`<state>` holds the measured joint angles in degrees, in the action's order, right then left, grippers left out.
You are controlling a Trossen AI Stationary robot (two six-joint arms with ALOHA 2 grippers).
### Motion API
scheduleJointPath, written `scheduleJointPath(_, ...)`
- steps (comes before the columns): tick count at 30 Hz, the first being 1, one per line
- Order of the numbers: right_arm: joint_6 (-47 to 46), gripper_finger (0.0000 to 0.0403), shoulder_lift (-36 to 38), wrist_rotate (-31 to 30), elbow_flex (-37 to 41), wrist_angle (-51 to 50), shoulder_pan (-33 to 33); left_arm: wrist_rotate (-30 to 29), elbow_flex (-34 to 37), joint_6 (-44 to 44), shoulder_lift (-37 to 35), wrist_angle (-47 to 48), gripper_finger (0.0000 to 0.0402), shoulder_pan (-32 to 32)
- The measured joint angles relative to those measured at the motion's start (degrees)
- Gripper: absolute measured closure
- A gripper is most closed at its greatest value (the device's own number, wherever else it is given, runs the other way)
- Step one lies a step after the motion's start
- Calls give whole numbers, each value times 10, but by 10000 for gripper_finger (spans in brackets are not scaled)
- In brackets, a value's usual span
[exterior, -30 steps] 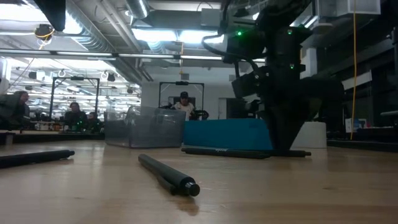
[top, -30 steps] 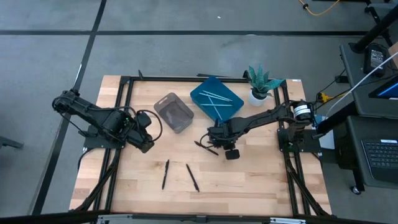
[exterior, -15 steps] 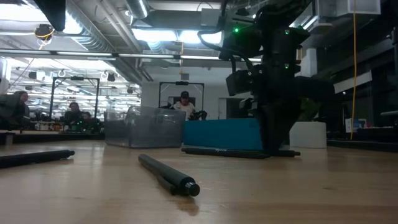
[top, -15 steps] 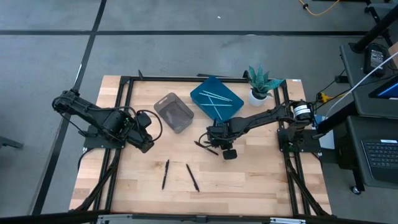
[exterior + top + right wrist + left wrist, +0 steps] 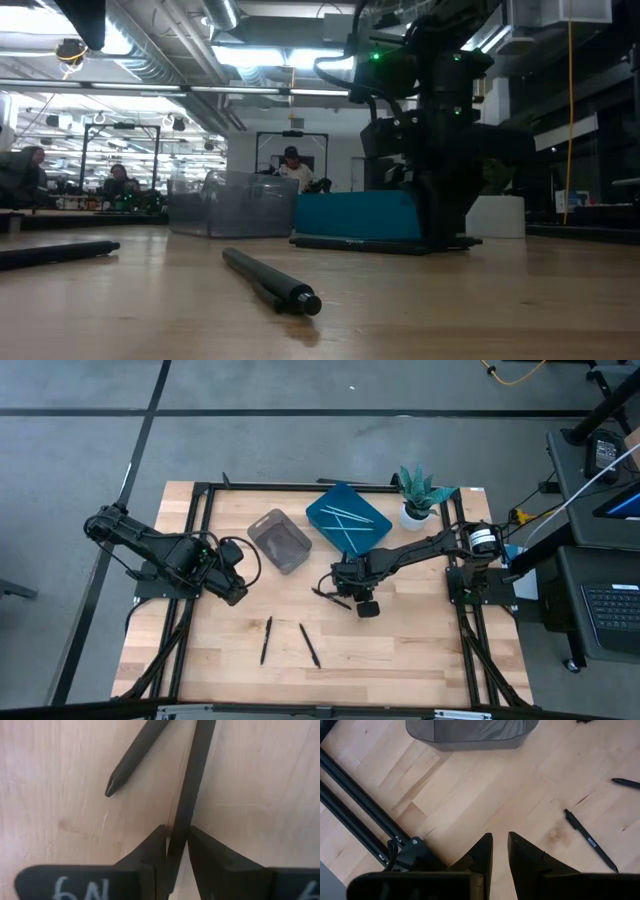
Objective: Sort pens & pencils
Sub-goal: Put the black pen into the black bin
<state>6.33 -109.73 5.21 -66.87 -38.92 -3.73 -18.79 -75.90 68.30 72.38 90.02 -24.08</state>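
Note:
My right gripper (image 5: 340, 588) (image 5: 177, 837) is low over the middle of the table, partly open around one of two black sticks (image 5: 328, 596). That stick (image 5: 187, 795) runs between its fingers. The second one (image 5: 135, 757), with a pointed tip, lies beside it on the wood. Two more black sticks (image 5: 266, 638) (image 5: 309, 644) lie flat near the table's near edge. Light blue sticks (image 5: 350, 518) lie in the blue tray (image 5: 325, 530). My left gripper (image 5: 238, 592) (image 5: 500, 840) waits partly open at the table's left, above bare wood. My right gripper has the black stick's shaft (image 5: 181, 827) between its two fingers (image 5: 156, 845), coming from above and pointing down, one finger on each side. In the low view the stick (image 5: 350, 243) lies level on the table, reaching out from the gripper (image 5: 440, 235).
A clear grey bin (image 5: 279, 540) stands left of the blue tray, and a potted plant (image 5: 418, 495) is at the far right. Black frame rails (image 5: 195, 560) run along both table sides. In the low view, one black stick (image 5: 270, 280) lies close in front, with people in the room behind.
My right gripper has moved a little toward the table's left edge, staying low at the two black sticks. The left arm and the other sticks have kept still.

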Motion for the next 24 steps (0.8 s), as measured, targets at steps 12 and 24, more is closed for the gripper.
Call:
scheduleJointPath(12,0,357,-2,-9,1,2,0,-3,0,-14,0,0,347,0)
scheduleJointPath(24,-28,365,-4,-10,-9,-11,0,-7,0,-30,0,0,347,0)
